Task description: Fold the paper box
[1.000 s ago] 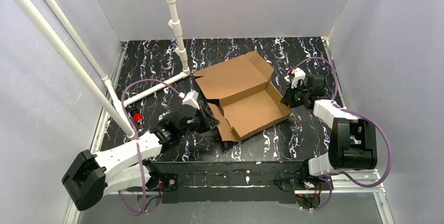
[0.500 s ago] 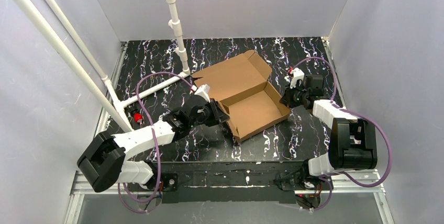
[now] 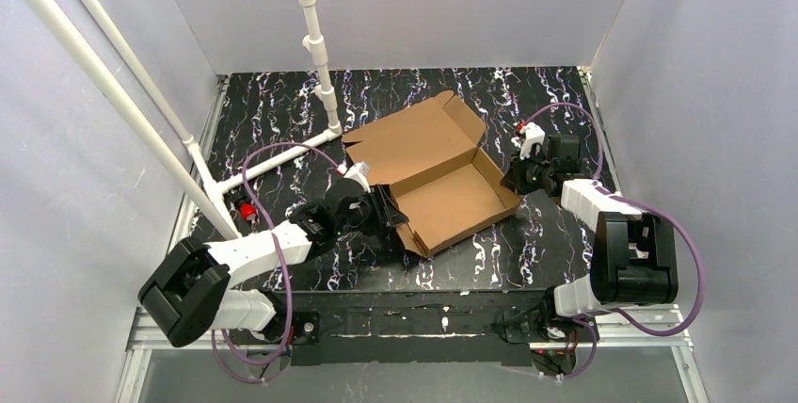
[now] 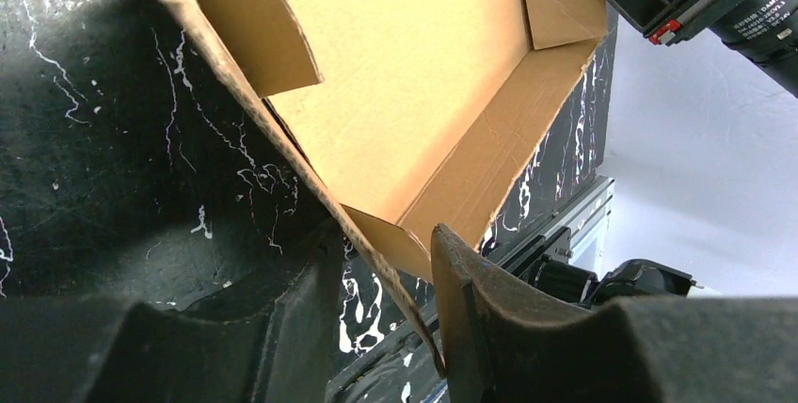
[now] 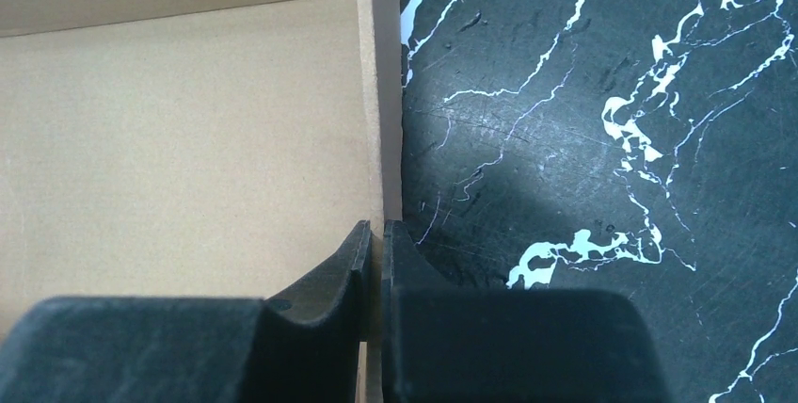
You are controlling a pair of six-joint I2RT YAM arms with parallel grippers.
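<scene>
Now clamps right tool on right wall of the paper box, straddles its left wall with left tool apart; lies diagonally on counter, near-left to far-right, with lid rearward.

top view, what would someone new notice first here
The brown paper box lies open in the middle of the black marbled table, lid laid back toward the far side. The right gripper pinches its right wall, while the left gripper straddles the near-left wall with its jaws apart.

Matt corrugated cardboard paper box
</scene>
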